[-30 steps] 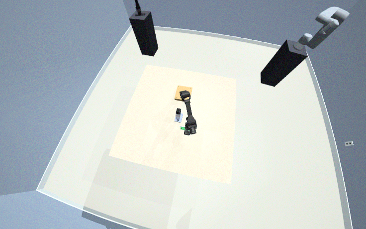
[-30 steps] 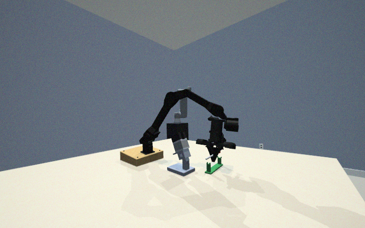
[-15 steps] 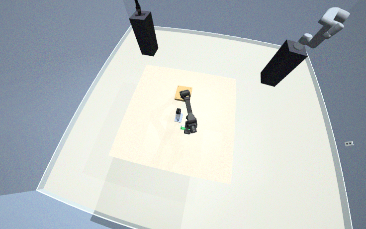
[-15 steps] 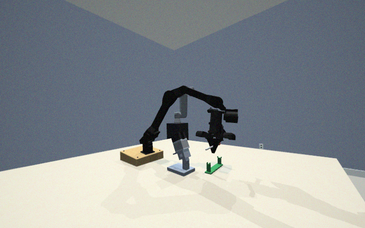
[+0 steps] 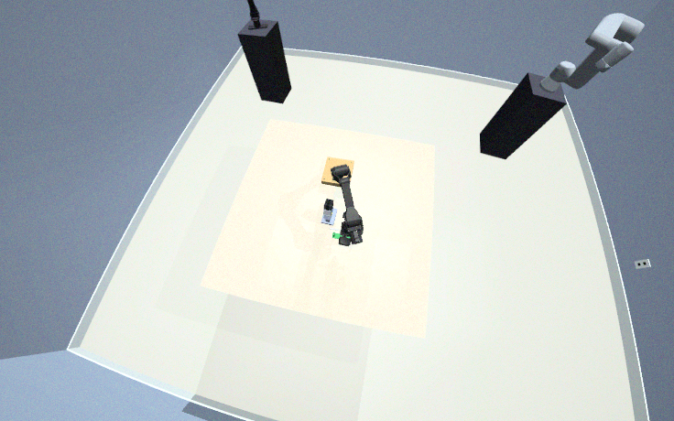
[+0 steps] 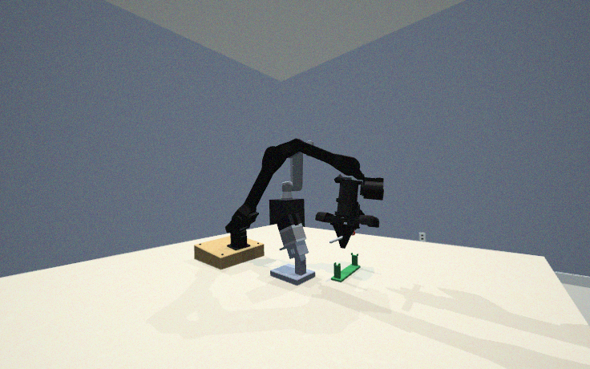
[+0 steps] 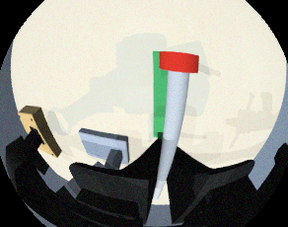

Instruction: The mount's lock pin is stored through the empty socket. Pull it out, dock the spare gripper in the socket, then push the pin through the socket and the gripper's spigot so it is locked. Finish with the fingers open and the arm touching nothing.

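My gripper (image 6: 343, 240) (image 7: 161, 142) (image 5: 346, 239) is shut on the lock pin (image 6: 334, 239) (image 7: 173, 116), a grey shaft with a red head (image 7: 179, 61). It holds the pin level, a little above the green cradle (image 6: 344, 271) (image 7: 160, 97) (image 5: 335, 235). The cradle is empty. To its left stands the mount (image 6: 292, 274) (image 5: 328, 216) (image 7: 99, 141) on a pale blue base, with the grey spare gripper (image 6: 293, 237) leaning in its socket. A short grey stub sticks out of the socket's left side.
The arm's wooden base (image 6: 224, 254) (image 5: 329, 172) (image 7: 36, 126) sits behind the mount. Two tall black pillars (image 5: 266, 59) (image 5: 519, 115) stand at the table's far corners, the right one carrying a grey arm (image 5: 604, 44).
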Controlling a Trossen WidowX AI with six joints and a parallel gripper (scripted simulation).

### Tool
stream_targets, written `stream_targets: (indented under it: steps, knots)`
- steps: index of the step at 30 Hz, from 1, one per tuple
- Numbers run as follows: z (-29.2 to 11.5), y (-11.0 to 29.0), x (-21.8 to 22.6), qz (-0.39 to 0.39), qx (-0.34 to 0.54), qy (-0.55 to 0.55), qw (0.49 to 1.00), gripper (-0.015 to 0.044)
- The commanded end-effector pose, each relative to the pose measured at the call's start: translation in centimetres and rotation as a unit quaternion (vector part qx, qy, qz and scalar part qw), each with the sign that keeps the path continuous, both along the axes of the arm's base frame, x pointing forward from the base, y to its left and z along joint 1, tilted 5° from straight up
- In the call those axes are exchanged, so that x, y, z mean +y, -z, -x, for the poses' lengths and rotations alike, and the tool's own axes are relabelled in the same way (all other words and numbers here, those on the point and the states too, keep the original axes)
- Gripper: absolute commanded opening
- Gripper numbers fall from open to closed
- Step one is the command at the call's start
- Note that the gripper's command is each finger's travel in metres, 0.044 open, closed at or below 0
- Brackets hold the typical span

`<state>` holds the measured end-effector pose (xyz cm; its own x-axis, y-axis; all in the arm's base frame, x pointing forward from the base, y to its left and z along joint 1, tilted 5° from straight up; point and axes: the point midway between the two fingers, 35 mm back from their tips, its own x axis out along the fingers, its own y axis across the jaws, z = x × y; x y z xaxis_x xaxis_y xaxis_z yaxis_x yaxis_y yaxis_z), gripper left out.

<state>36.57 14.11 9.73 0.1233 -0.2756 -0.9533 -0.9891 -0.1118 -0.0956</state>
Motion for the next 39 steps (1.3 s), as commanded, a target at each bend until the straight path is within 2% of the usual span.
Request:
stream_targets:
  steps: [1,22,27,39]
  knots:
    - [1.3,-0.3,0.2,-0.002,-0.001,0.003,1.0,0.0]
    - [8.1,-1.2,0.1,-0.008,0.001,0.034,0.999,0.0]
    - [8.5,-1.1,0.0,-0.008,0.001,0.036,0.999,0.0]
    - [8.0,3.5,-0.1,-0.009,0.0,0.038,0.999,0.0]
